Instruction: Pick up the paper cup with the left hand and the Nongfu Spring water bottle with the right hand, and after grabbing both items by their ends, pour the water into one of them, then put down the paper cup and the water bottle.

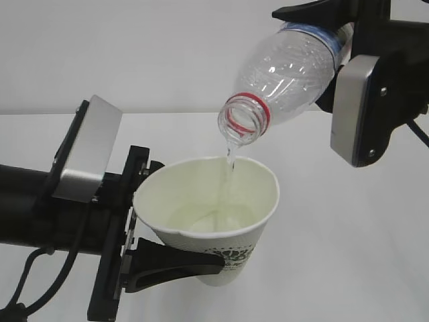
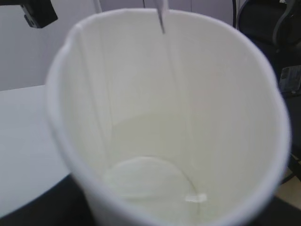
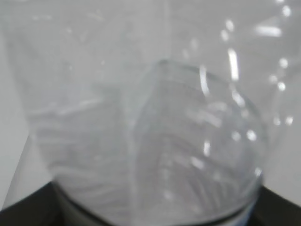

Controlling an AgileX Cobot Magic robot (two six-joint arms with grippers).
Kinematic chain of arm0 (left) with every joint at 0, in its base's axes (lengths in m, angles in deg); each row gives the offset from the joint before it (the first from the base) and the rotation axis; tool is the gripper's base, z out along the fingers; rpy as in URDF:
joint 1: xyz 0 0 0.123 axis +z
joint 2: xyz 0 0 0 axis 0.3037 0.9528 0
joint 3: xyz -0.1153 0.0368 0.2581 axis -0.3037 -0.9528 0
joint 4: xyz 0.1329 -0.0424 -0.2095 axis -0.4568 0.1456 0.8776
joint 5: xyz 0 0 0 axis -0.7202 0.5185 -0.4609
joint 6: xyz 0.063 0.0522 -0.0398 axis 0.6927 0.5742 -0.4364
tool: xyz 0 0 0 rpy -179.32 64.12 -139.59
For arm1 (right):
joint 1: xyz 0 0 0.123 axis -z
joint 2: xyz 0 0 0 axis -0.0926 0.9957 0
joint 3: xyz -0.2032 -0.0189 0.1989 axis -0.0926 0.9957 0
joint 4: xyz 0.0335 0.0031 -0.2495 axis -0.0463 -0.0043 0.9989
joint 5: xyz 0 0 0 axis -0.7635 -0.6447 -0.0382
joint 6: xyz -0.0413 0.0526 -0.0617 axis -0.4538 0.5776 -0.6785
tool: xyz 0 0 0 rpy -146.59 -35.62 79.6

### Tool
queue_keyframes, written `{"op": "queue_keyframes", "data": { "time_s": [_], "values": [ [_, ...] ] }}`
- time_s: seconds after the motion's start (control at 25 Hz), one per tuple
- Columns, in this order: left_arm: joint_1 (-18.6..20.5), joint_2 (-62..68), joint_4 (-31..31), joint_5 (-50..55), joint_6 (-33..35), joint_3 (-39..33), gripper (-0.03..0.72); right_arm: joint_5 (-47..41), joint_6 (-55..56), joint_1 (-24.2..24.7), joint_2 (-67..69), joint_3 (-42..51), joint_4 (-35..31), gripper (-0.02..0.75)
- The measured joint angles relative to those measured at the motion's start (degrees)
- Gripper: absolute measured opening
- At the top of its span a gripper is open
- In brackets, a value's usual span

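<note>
Between the left jaws sits the paper cup [image 1: 211, 218], filling the gap; between the right jaws, the Nongfu Spring water bottle [image 1: 285, 74] does likewise. Its neck hangs just above the cup's rim, blocking passage there. Below both, the white counter [image 1: 348, 255] lies bare.

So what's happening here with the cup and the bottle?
The right gripper holds the water bottle tilted mouth-down, and a thin stream of water runs into the paper cup. The left gripper holds that cup off the table near its base. A shallow pool has gathered in its bottom.
</note>
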Motion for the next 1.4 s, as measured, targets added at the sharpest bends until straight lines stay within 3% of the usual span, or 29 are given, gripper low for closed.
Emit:
{"op": "queue_keyframes", "data": {
  "time_s": [1.4],
  "values": [
    [0.0,0.0,-1.3,0.0,0.0,0.0,0.447,0.0,-1.1,0.0,0.0,0.0,-1.0,0.47]
  ]
}}
